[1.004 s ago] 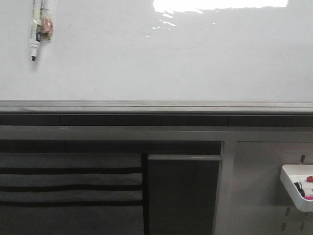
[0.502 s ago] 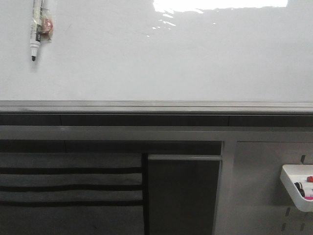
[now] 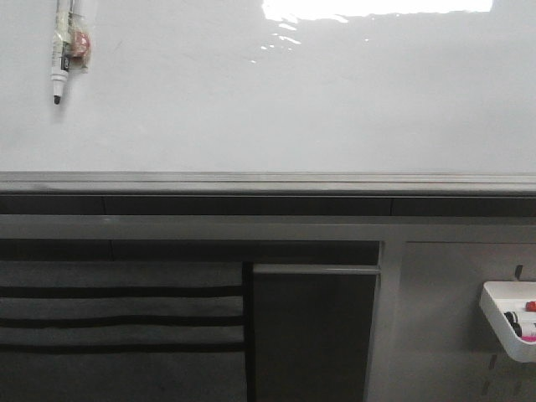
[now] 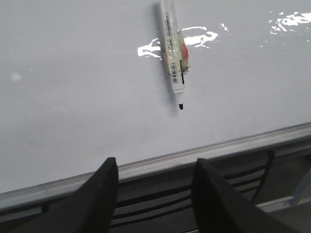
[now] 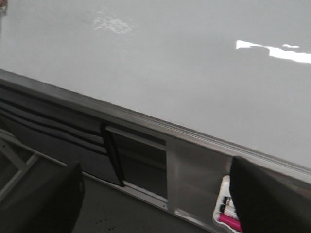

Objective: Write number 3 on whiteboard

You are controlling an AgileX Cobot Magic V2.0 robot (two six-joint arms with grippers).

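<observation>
The whiteboard [image 3: 285,100] fills the upper half of the front view, glossy white and blank; no number 3 shows on it. A marker [image 3: 60,50] is stuck to the board at the upper left, black tip pointing down. In the left wrist view the same marker [image 4: 174,58] lies well beyond my left gripper [image 4: 154,167], which is open and holds nothing, its fingers [image 4: 104,194] level with the board's grey bottom rail [image 4: 160,162]. My right gripper [image 5: 154,187] is open wide and empty, below the whiteboard [image 5: 184,63]. Neither gripper shows in the front view.
Under the rail [image 3: 268,182] hang dark panels with horizontal slots [image 3: 121,318]. At the lower right a grey panel carries a white tray [image 3: 509,316] with markers in it, also seen in the right wrist view as the tray [image 5: 224,208] next to my right finger.
</observation>
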